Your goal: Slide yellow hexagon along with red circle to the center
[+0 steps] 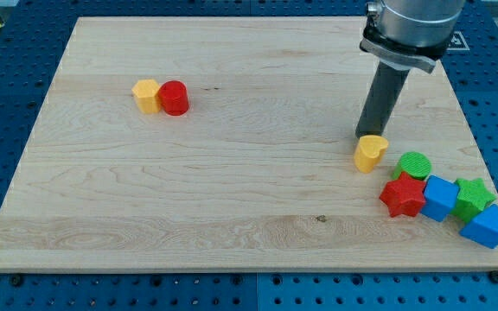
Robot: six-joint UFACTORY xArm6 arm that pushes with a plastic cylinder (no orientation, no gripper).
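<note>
The yellow hexagon [146, 95] and the red circle [175, 98] sit touching side by side on the wooden board [232, 190], at the view's upper left, hexagon on the left. My tip [363, 136] is far to their right, at the view's right side, just above and touching or nearly touching a yellow heart block [370, 153]. The rod rises from there to the arm at the view's top right.
A cluster lies at the view's lower right: a green circle [415, 163], a red star [404, 196], a blue block [440, 197], a green star [474, 197] and a blue triangle-like block [486, 226] near the board's right edge.
</note>
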